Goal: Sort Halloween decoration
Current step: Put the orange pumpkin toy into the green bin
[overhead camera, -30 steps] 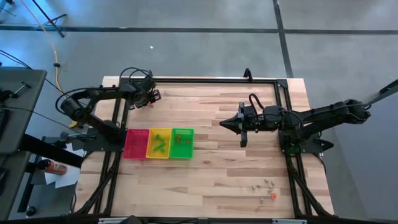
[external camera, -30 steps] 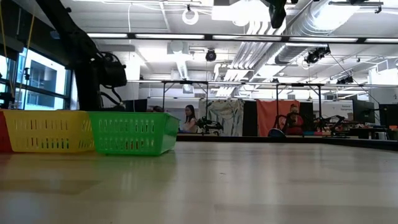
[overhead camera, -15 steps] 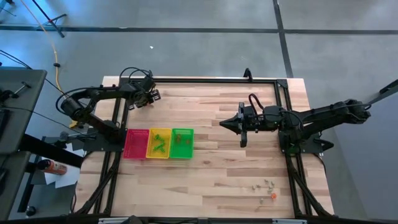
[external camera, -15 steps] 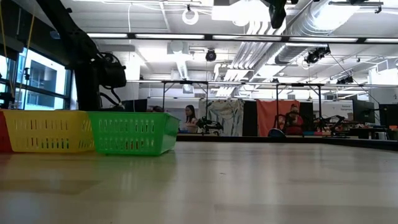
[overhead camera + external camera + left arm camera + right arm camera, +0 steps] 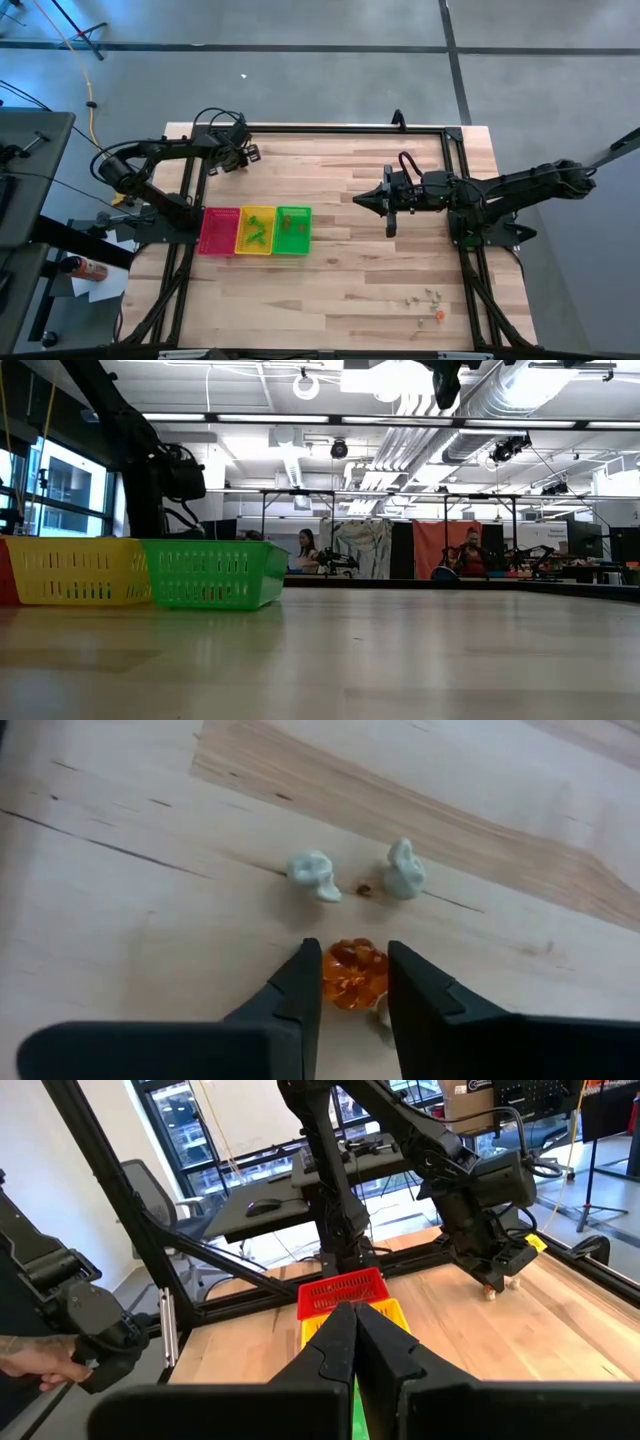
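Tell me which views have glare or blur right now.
Low view: bright ceiling lights glare, and the near table is soft. Left wrist view: the left gripper blurs at the frame edge, while the orange trinket stays sharp. High view: evenly lit.

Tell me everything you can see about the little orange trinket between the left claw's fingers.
The orange trinket is small, glossy and translucent, lumpy like a tiny pumpkin. It sits on the wooden table between the left claw fingers, which flank it closely on both sides. A pale scrap peeks out beside it. Two pale grey trinkets lie just beyond, apart from it.
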